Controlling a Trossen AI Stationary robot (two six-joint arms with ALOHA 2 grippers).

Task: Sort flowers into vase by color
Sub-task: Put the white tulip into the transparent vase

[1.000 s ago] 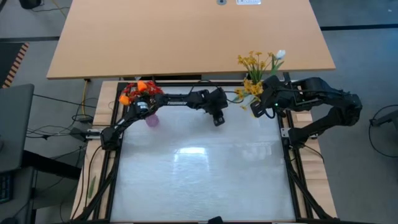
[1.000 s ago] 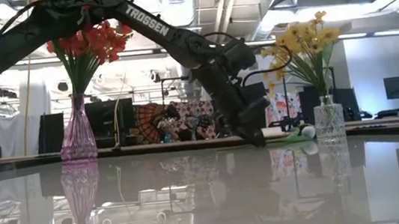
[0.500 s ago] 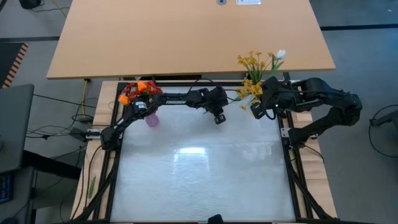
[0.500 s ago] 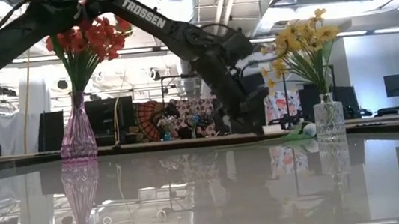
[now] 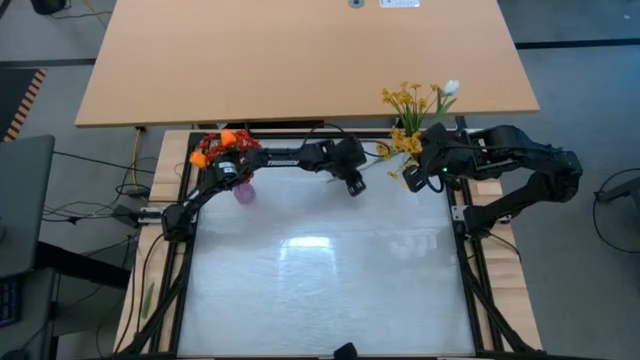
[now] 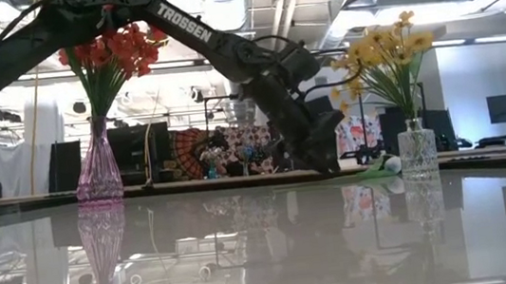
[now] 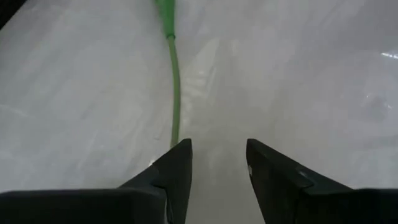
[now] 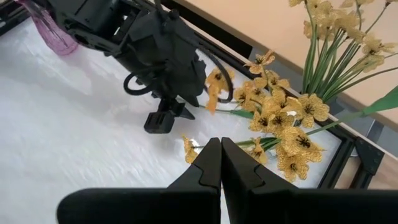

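Note:
A pink vase [image 5: 243, 190] [image 6: 97, 174] holds red and orange flowers [image 5: 222, 146] at the table's far left. A clear vase [image 6: 416, 150] holds yellow flowers [image 5: 412, 100] at the far right. A white flower [image 8: 277, 121] lies on the table beside it, with its green stem [image 7: 175, 87] running toward my left gripper [image 5: 353, 184] [image 7: 217, 152]. That gripper is open and points down at the stem's free end. My right gripper [image 8: 221, 155] is shut and hovers near the yellow blooms. The white bloom [image 6: 391, 164] lies by the clear vase. My left gripper stands open over the table from above, with the free end of the green stem [image 7: 175, 135] right at one fingertip [image 7: 180, 152], outside the gap. Whether that fingertip touches the stem, I cannot tell.
A wooden table [image 5: 300, 60] stands beyond the far edge. A black frame [image 5: 460, 215] rims the white worktop [image 5: 320, 270], whose middle and near part are open. The room behind the table shows in the low view.
My left gripper has shifted a little toward the far edge and the yellow flowers, rising briefly and coming down again near the table. The flowers and vases have stayed put.

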